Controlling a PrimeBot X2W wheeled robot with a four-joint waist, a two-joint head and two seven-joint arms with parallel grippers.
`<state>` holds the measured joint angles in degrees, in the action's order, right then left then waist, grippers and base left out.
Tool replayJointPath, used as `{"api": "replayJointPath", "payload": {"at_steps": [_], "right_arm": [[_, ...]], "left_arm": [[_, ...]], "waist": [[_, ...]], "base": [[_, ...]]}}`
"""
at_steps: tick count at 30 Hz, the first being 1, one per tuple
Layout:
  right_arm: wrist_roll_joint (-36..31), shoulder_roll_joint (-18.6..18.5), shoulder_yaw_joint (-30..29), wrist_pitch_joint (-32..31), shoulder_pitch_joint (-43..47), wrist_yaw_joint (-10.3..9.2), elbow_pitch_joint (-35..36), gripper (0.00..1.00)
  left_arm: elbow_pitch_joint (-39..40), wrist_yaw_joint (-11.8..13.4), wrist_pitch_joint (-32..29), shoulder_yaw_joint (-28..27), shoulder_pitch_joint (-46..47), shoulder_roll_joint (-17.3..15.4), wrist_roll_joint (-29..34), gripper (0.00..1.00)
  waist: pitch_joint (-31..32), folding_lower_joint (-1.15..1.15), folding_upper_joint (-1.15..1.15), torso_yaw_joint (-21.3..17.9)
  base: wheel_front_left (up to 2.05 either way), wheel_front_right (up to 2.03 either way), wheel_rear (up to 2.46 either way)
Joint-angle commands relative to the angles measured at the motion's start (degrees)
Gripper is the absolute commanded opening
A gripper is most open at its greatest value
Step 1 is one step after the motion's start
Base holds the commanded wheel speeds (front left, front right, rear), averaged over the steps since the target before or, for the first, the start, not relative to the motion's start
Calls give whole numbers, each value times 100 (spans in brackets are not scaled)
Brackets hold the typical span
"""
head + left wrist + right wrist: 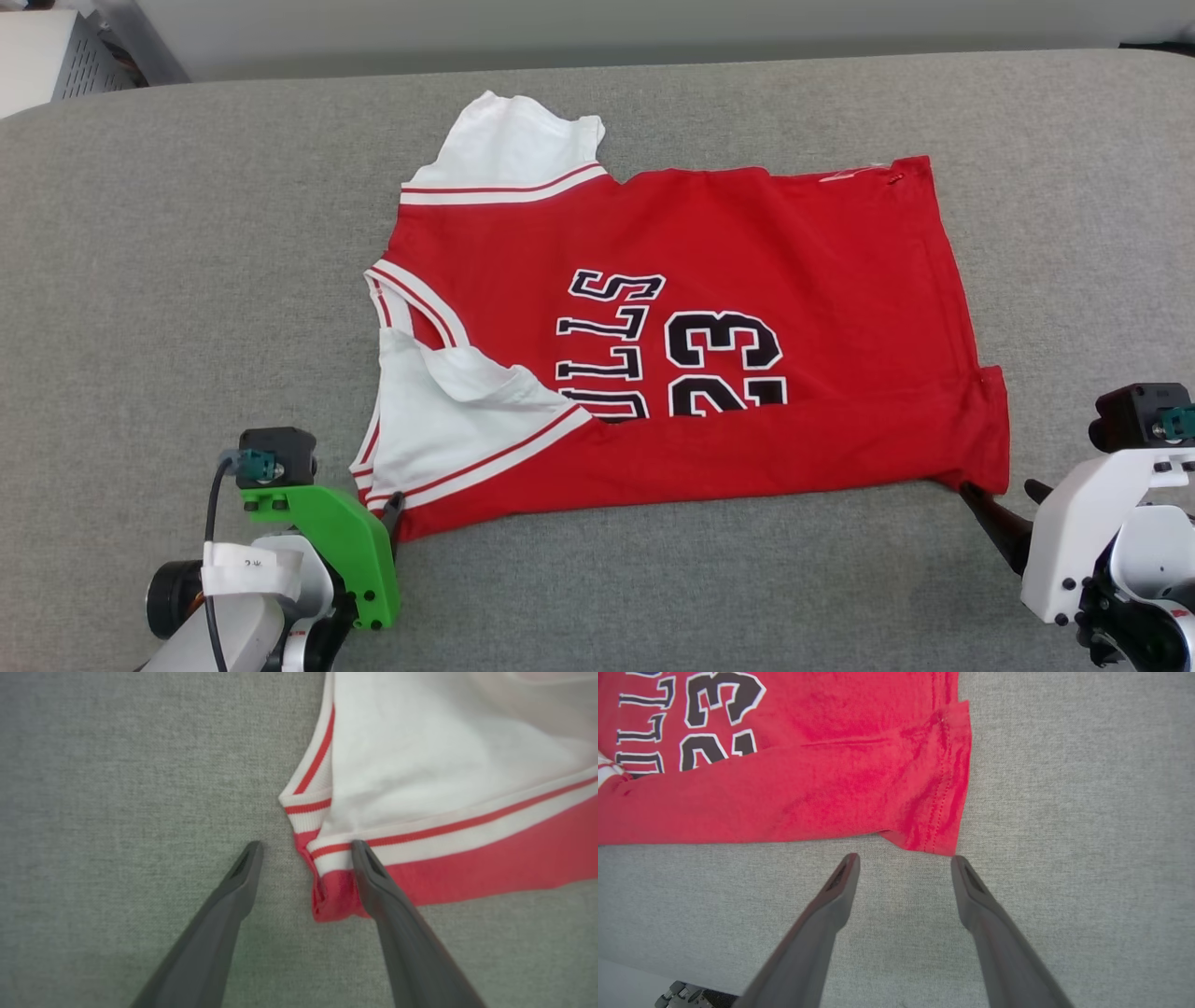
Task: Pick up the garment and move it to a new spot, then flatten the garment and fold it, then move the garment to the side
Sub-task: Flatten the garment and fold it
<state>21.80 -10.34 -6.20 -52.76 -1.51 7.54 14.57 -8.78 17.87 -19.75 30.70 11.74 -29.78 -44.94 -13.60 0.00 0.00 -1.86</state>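
Grey surface (187, 233), garment (747, 233) mid, L tool (306, 843) astride corner, R tool (904, 857) by hem

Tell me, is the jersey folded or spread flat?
Partly folded: the jersey has its near edge turned over onto the front, covering part of the BULLS 23 print; the far white sleeve lies spread.

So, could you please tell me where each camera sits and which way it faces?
Head view: head-mounted, looking forward and down at the garment on the grey surface; left gripper lower left, right gripper lower right.
Left wrist view: on the left wrist, looking along its open fingers at the garment's striped sleeve corner.
Right wrist view: on the right wrist, looking along its open fingers at a hem corner.
Shared: head and right wrist views both show the "23" print.
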Motion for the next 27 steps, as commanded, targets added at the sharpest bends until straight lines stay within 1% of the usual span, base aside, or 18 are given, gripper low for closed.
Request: {"api": "replayJointPath", "payload": {"at_steps": [1, 2, 3, 7, 13, 17, 19, 27], "right_arm": [[-46, 17, 0, 8, 3, -5, 30, 100], [-47, 16, -3, 10, -3, -5, 24, 100], [-54, 12, -11, 14, -8, -5, 12, 100], [-143, -74, -22, 128, -62, -5, -52, 100], [-362, -270, -27, 127, -167, -5, -335, 100], [-453, -325, -52, 126, -343, -5, -624, 100], [-481, -283, -78, 186, -468, -5, -799, 100], [-579, -148, -80, 369, -793, -5, -1546, 100]], "left_arm": [[-189, -77, -154, 120, -25, 85, -41, 100], [-239, -113, -210, 158, -27, 96, -63, 28], [-291, -161, -275, 203, -32, 114, -92, 0], [-370, -285, -269, 249, -40, 206, -178, 0], [-242, -331, 202, 95, -16, 276, -159, 0], [47, -298, 401, 1, 40, 219, -89, 0], [239, -264, 437, -26, 76, 174, -43, 0], [858, -77, 385, -60, 110, 4, 94, 0]], "waist": [[-20, 0, 0, -14], [-21, 0, 0, -13], [-15, 0, 0, -6], [40, 0, 0, 48], [154, 0, 0, 174], [164, 0, 0, 258], [146, 0, 0, 287], [41, 0, 0, 389]], "base": [[0, 0, 0], [0, 0, 0], [0, 0, 0], [0, 0, 0], [0, 0, 0], [0, 0, 0], [0, 0, 0], [0, 0, 0]]}}
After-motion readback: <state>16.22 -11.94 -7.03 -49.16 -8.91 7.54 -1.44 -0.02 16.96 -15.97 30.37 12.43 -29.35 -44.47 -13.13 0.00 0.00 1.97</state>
